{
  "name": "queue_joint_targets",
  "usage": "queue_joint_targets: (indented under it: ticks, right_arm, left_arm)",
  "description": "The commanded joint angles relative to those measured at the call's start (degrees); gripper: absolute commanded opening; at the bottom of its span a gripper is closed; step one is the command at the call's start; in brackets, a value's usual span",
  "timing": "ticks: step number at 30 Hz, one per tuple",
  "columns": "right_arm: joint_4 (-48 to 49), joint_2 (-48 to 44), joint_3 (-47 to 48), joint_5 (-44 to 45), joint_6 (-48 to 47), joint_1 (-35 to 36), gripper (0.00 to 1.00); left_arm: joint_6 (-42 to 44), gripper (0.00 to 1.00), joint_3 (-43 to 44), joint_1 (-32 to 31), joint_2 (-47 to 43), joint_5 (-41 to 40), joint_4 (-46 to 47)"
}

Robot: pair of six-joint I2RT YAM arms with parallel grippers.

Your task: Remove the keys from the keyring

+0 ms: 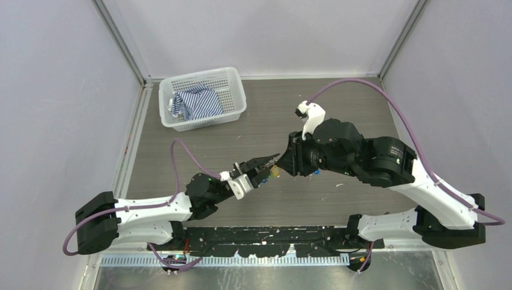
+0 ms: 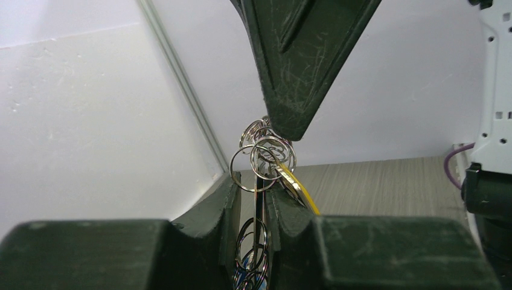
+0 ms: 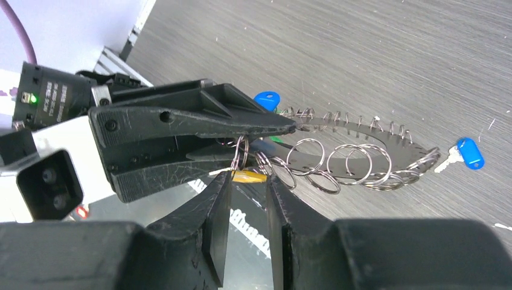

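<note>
In the right wrist view the keyring (image 3: 369, 134) shows as a large thin metal ring fringed with small silver split rings, reaching out over the table. My left gripper (image 3: 284, 128) is shut on its near edge. The left wrist view shows the ring's thin edge (image 2: 259, 208) pinched between the left fingers, with small rings (image 2: 264, 160) bunched above. A yellow-tagged key (image 3: 247, 176) hangs at the tips of my right gripper (image 3: 247, 181), whose jaws stand apart around it. Blue-tagged keys (image 3: 266, 99) (image 3: 470, 152) lie loose on the table below. From above, both grippers (image 1: 265, 164) (image 1: 282, 158) meet tip to tip.
A white mesh basket (image 1: 234, 90) holding a striped cloth (image 1: 196, 103) stands at the back left of the table. Enclosure walls and metal frame posts (image 1: 124, 42) close in the sides. The right arm's purple cable (image 1: 386, 96) loops over the back right.
</note>
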Motion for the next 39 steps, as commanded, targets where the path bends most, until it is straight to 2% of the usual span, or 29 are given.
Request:
queue_joint_targets:
  ticks: [1,9,12,23,33,37,39]
  right_arm:
    - [10.2,-5.5,-4.5,6.3,5.5,0.1,0.32]
    - [19.1,-12.1,-14.8,9.1,11.3,0.1,0.29]
    - [18.3,-12.3,-15.3,9.3,12.4,0.1,0.26]
    - [18.3,-13.4,-19.7,10.3,16.8,0.2,0.25]
    - [23.2,-15.3,-25.6,12.9,19.3,0.6,0.25]
    - [24.1,-15.3,-26.2,13.2,19.4,0.5,0.22]
    - [24.2,-15.4,-26.2,13.4,19.2,0.5,0.17]
  left_arm:
    - [7.5,0.0,3.8,-1.8,0.8,-3.3,1.9]
    - [10.1,0.0,4.8,-2.5,2.2,-6.5,1.0]
    - [10.9,0.0,5.0,-2.5,2.7,-7.6,1.3]
    - [11.2,0.0,5.1,-2.5,3.3,-9.0,2.3]
    - [11.1,0.0,5.0,-2.5,3.5,-9.0,2.4]
    - [11.0,0.0,4.9,-2.5,3.5,-8.9,2.4]
    - [10.9,0.0,4.9,-2.5,3.5,-8.8,2.4]
